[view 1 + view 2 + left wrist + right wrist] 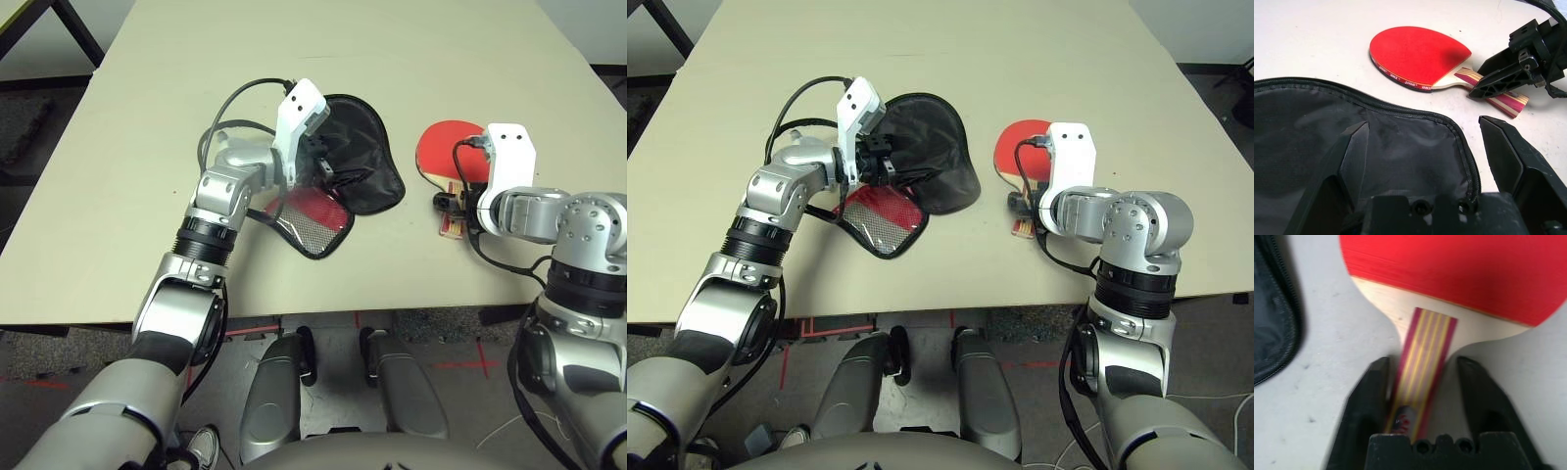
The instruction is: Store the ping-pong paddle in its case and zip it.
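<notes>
On the left, the case lies unzipped on the table, black lining up, its red mesh-pocket flap folded toward the robot. The left hand hovers over the lining with fingers spread wide, gripping nothing. To the right, just beside the case, the ping-pong paddle lies flat, handle toward the robot. The right hand straddles that handle, one finger at its edge, the other with a gap; whether it pinches yet, I cannot tell. The step looks like grasping the paddle; next it needs a firm squeeze, a lift, then carrying it over to the open case.
</notes>
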You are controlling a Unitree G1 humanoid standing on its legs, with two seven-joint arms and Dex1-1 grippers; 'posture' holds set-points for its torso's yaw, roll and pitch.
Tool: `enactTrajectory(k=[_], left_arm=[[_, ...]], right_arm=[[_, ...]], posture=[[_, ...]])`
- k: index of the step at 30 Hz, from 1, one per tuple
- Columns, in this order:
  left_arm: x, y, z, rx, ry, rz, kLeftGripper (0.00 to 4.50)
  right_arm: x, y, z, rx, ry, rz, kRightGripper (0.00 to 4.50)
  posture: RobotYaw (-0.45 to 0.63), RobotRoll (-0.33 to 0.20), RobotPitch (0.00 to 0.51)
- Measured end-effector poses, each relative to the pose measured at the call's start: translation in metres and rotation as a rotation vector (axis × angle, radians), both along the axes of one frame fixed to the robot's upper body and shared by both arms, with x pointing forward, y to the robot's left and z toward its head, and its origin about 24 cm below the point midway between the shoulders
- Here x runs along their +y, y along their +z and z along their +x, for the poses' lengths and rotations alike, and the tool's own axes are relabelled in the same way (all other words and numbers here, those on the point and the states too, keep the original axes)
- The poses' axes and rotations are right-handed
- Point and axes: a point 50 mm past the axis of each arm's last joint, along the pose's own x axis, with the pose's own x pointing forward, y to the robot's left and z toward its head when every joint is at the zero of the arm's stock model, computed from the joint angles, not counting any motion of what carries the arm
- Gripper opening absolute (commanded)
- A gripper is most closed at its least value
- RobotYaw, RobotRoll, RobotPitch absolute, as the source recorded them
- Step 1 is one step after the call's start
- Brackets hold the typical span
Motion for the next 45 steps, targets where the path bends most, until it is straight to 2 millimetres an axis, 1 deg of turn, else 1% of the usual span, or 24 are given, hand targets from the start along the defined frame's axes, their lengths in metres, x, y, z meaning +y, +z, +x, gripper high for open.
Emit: enactTrajectory(k=[2,3,8,11,13,16,18,20,23,25,30,32,35,37,39,43,45], left_arm=[[0.000,0.000,0.000,-0.001,0.002,0.001,4.50],[0.001,0.000,0.000,-0.001,0.003,0.002,4.50],[0.002,0.002,0.000,-0.010,0.011,0.004,4.50],[0.001,0.004,0.000,-0.023,0.018,-0.001,4.50],[0.000,0.006,0.000,-0.033,0.028,-0.010,4.50],[0.001,0.009,0.000,-0.042,0.040,-0.023,4.50],[0.002,0.012,0.001,-0.049,0.050,-0.029,4.50],[0.004,0.017,0.000,-0.058,0.055,-0.036,4.50],[0.012,0.026,-0.003,-0.068,0.067,-0.039,4.50],[0.019,0.032,-0.005,-0.075,0.081,-0.042,4.50],[0.044,0.048,-0.011,-0.110,0.151,-0.017,4.50],[0.051,0.046,-0.015,-0.103,0.168,-0.003,4.50],[0.060,0.035,-0.021,-0.066,0.186,0.022,4.50],[0.063,0.028,-0.025,-0.040,0.203,0.031,4.50],[0.066,0.025,-0.029,-0.032,0.213,0.035,4.50],[0.070,0.030,-0.031,-0.045,0.251,0.024,4.50],[0.070,0.033,-0.033,-0.056,0.253,0.016,4.50]], right_arm=[[0.001,0.001,0.002,0.006,0.005,0.009,1.22],[0.001,0.001,0.002,0.008,0.000,0.006,1.12],[0.000,0.007,0.008,0.013,-0.029,-0.013,1.08],[0.001,0.025,0.015,-0.040,-0.045,-0.027,1.08],[0.005,0.040,0.020,-0.085,-0.034,-0.035,1.08],[0.019,0.059,0.026,-0.138,0.013,-0.026,1.08],[0.033,0.065,0.029,-0.156,0.060,-0.019,1.08],[0.049,0.065,0.030,-0.156,0.120,0.003,1.08],[0.074,0.056,0.030,-0.123,0.207,0.036,1.08],[0.082,0.053,0.029,-0.106,0.240,0.042,1.08],[0.092,0.049,0.029,-0.086,0.273,0.040,1.08],[0.096,0.047,0.030,-0.072,0.290,0.040,1.08],[0.103,0.042,0.032,-0.040,0.309,0.040,1.08],[0.107,0.040,0.033,-0.022,0.321,0.043,1.08],[0.110,0.039,0.033,-0.018,0.333,0.043,1.08],[0.115,0.039,0.033,-0.013,0.362,0.036,1.08],[0.117,0.036,0.035,-0.002,0.373,0.033,1.08]], posture=[[-0.04,0.000,0.255],[-0.04,0.000,0.255],[-0.04,0.000,0.244],[-0.05,0.000,0.238],[-0.06,0.000,0.235],[-0.05,0.000,0.232],[-0.05,0.000,0.231],[-0.04,0.000,0.231],[-0.02,0.000,0.232],[-0.02,0.000,0.234],[0.01,0.000,0.235],[0.02,0.000,0.235],[0.04,0.000,0.236],[0.05,0.000,0.237],[0.06,0.000,0.238],[0.08,0.000,0.239],[0.08,0.000,0.239]])
